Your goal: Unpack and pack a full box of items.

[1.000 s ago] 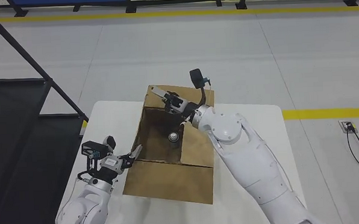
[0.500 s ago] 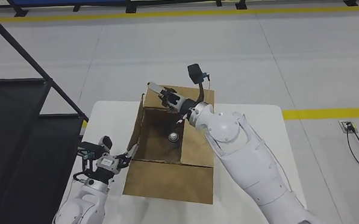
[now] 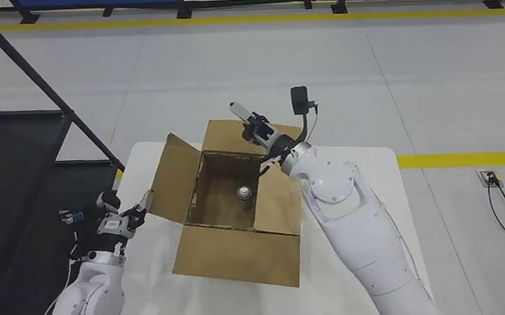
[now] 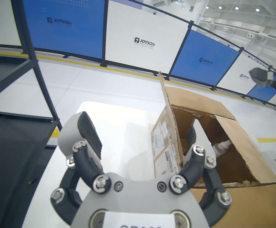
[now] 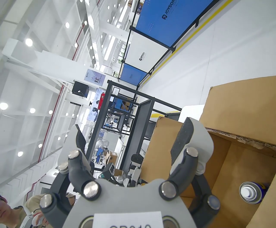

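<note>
White table (image 3: 376,173), open cardboard box (image 3: 240,255): spray can (image 3: 246,194) nearer the right gripper (image 5: 132,127).
Right gripper wide open, empty, above far rim; spray can at its 6 o'clock, upright in box. Left gripper (image 4: 140,125) open, empty, by the 9 o'clock flap (image 3: 170,174).

A pale grey floor (image 3: 231,65) fills the upper half of the top view, crossed near the upper edge by a yellow line (image 3: 229,19). Blue and white panels (image 4: 142,41) fence it off. A black rack (image 3: 33,184) stands at the left, beside a white table (image 3: 380,165). Round ceiling lights (image 5: 29,42) glow overhead.
</note>
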Tool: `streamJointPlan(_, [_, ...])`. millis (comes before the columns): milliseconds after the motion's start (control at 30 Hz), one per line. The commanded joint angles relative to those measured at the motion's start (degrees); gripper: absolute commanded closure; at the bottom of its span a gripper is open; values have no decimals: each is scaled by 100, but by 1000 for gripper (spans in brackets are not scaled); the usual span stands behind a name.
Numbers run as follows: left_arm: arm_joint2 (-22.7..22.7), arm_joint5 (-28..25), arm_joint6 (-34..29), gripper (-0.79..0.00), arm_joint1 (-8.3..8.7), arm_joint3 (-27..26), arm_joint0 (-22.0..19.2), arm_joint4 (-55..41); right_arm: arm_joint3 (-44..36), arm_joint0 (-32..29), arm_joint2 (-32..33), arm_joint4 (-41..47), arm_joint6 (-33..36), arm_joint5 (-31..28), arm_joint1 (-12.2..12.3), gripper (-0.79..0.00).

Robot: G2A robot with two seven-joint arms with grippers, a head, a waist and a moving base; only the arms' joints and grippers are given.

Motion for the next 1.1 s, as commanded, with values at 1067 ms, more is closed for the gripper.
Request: streamJointPlan(1067, [725, -845, 70, -785, 21, -218, 28, 2269, -76, -305, 125, -331, 1312, 439, 191, -785])
